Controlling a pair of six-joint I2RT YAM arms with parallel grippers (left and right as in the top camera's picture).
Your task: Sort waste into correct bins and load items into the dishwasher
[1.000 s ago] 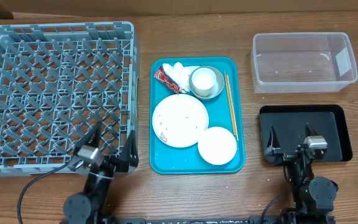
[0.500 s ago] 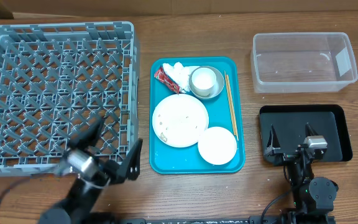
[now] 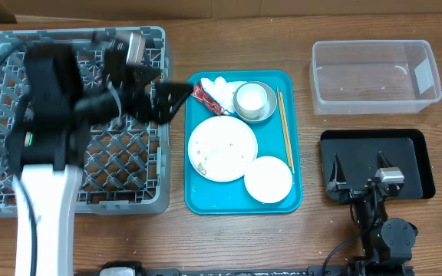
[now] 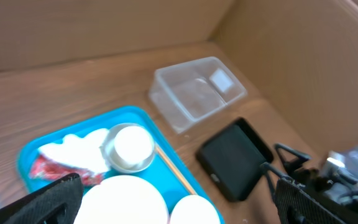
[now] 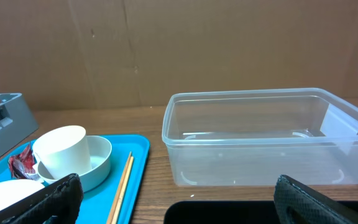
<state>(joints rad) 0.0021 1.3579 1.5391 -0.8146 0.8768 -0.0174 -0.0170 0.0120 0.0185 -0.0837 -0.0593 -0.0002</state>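
Teal tray: middle of the wooden tabletop; carries every dish and the waste.
Tray's far-left corner: crumpled white napkin with the red wrapper touching its left side.
Tray's far edge: grey-white bowl, with the white cup leaning tilted inside it.
Tray's right edge: chopsticks, lying side by side along it.
Tray's centre: white plate, with small specks on it.
Tray's near-right corner: white bowl, just beside the plate.
Clear tub: far-right corner of the tabletop, a white label on its right wall.
Black tray: near-right, just in front of the tub.
Grey dish rack: left side of the tabletop.
Count: two bowls, one plate, one cup, two chopsticks, one napkin, one wrapper.
Left gripper: fingers spread wide, holding nothing, above the rack's far-right corner beside the teal tray.
Right gripper: fingers spread wide, holding nothing, over the black tray's near edge.
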